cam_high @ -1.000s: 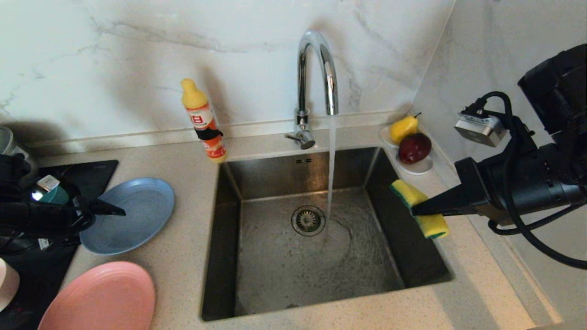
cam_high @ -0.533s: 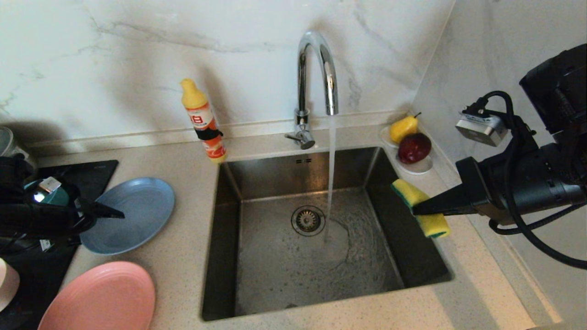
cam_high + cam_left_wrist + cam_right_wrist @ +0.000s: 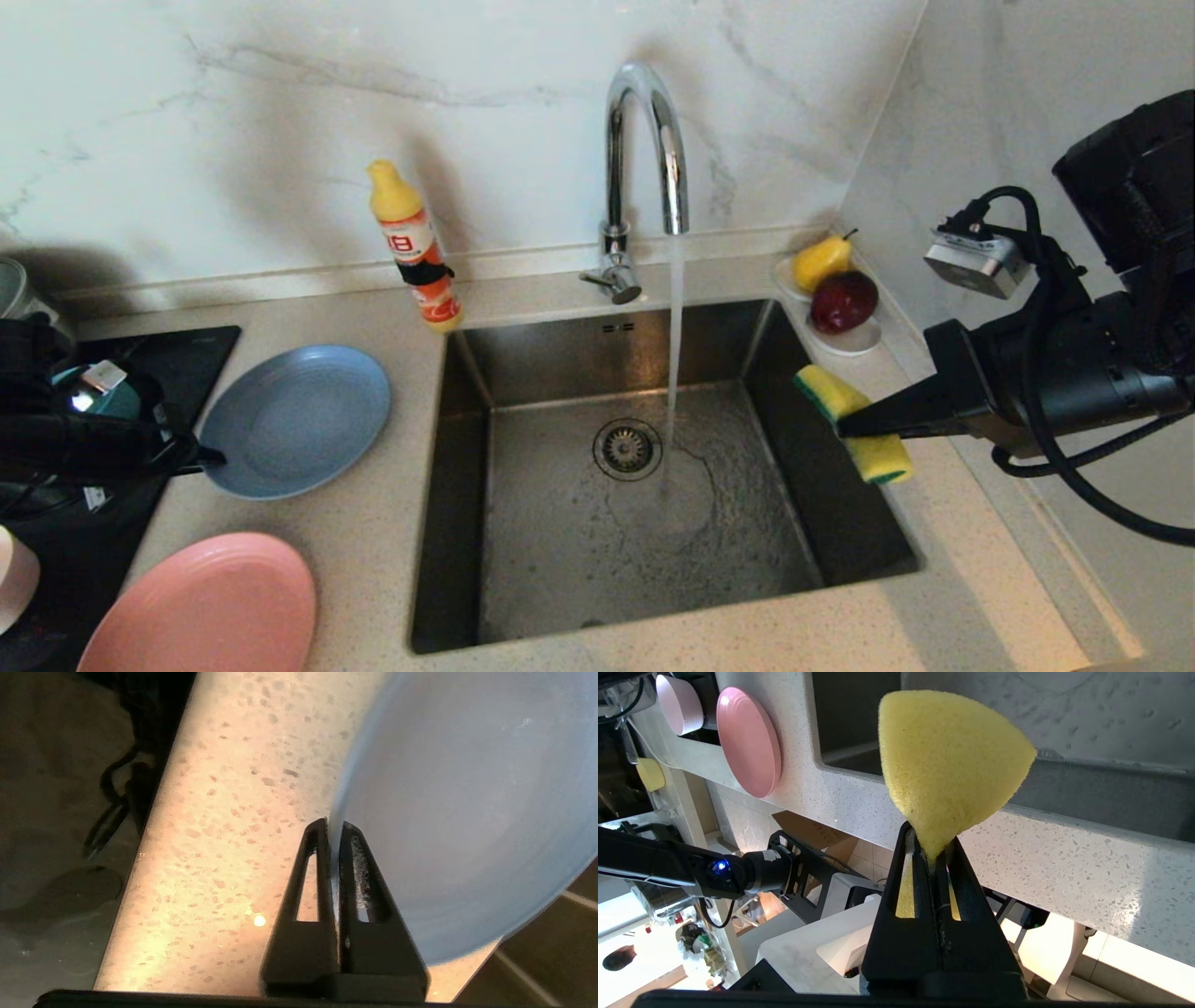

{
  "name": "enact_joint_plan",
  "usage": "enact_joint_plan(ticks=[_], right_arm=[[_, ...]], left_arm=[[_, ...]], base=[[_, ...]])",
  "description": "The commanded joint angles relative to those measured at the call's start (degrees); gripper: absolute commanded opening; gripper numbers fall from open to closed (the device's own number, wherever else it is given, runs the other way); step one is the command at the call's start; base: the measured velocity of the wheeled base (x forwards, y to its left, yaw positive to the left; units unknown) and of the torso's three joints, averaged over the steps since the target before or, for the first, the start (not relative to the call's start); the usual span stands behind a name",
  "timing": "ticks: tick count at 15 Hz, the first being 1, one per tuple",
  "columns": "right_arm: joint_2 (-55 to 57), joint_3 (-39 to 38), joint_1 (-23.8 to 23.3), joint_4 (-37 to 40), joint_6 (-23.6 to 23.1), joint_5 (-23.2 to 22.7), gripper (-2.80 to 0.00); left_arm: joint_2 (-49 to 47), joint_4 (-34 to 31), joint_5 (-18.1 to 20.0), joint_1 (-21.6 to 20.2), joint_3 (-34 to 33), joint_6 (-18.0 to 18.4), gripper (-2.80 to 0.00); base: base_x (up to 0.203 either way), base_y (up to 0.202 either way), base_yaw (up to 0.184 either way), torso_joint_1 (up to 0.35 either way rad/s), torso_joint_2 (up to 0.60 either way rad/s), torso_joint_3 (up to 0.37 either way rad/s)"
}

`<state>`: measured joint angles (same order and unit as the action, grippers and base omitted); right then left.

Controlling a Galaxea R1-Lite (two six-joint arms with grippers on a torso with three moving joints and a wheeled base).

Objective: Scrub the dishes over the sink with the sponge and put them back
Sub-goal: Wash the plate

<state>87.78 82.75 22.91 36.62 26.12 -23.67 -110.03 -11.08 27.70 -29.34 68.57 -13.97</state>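
Note:
The grey-blue plate (image 3: 303, 420) lies on the counter left of the sink (image 3: 560, 551). My left gripper (image 3: 213, 457) is shut on its near-left rim; the left wrist view shows the plate (image 3: 467, 812) edge pinched between the left gripper (image 3: 332, 826) fingers. My right gripper (image 3: 840, 431) hangs over the sink's right edge, shut on the bent yellow sponge (image 3: 882, 457); the right wrist view shows the sponge (image 3: 952, 756) squeezed in the right gripper (image 3: 931, 835). The salmon-pink plate (image 3: 205, 607) and the small pale pink dish (image 3: 14, 579) sit at the front left. The teal bowl (image 3: 117, 399) peeks from behind my left arm.
Water runs from the chrome tap (image 3: 644, 140) into the basin beside the drain strainer (image 3: 627, 449). An orange soap bottle (image 3: 415, 247) stands at the sink's back left corner. A white dish with fruit (image 3: 840, 299) sits at the back right, by the side wall. A black cooktop (image 3: 177, 350) lies far left.
My left gripper has shut on the grey-blue plate's rim, and the plate has shifted right toward the sink. The right arm and the sponge have stayed put.

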Motion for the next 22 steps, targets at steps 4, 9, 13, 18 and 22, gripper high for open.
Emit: enact_joint_plan(ticks=[4, 9, 13, 18, 22], right_arm=[[0.28, -0.01, 0.03, 0.21, 0.15, -0.14, -2.80], [0.67, 0.49, 0.03, 0.29, 0.15, -0.14, -2.80], [0.63, 0.66, 0.30, 0.47, 0.24, -0.14, -2.80], [0.98, 0.83, 0.47, 0.21, 0.24, -0.14, -2.80], [0.99, 0.66, 0.56, 0.13, 0.24, -0.14, -2.80]], left_arm=[[-0.04, -0.26, -0.01, -0.33, 0.16, -0.18, -2.80], [4.60, -3.97, -0.62, -1.56, 3.88, -0.38, -2.80], [8.64, -12.26, -4.39, -3.99, 11.70, 0.32, -2.80], [14.75, -21.65, -4.43, -7.26, 12.55, 7.47, -2.80], [22.98, -26.92, -3.75, -6.87, 8.76, 14.63, -2.80]], base=[[0.000, 0.000, 0.000, 0.000, 0.00, 0.000], [0.000, 0.000, 0.000, 0.000, 0.00, 0.000], [0.000, 0.000, 0.000, 0.000, 0.00, 0.000], [0.000, 0.000, 0.000, 0.000, 0.00, 0.000], [0.000, 0.000, 0.000, 0.000, 0.00, 0.000]])
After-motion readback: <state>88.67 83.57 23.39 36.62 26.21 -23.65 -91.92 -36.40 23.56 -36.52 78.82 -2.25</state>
